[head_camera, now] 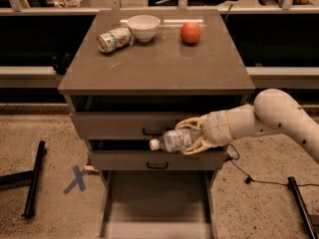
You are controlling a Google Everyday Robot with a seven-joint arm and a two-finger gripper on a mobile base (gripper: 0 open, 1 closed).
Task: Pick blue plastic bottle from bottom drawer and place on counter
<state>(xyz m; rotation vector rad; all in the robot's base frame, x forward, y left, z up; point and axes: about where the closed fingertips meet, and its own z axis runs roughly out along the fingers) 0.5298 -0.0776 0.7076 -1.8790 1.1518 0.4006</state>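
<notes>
The blue plastic bottle [174, 140], clear with a white cap, lies sideways in my gripper [193, 135], cap pointing left. The gripper is shut on it and holds it in the air in front of the two black-handled drawers, well above the bottom drawer [157, 203]. That drawer is pulled out and its tray shows nothing inside. The counter [159, 59] lies above and behind the gripper. My white arm reaches in from the right.
On the counter stand a dented can [113, 38] on its side, a white bowl [143, 27] and a red-orange fruit [190, 32]. A blue X mark [77, 179] and a black stand leg [34, 179] are on the floor at left. A cable lies on the floor at right.
</notes>
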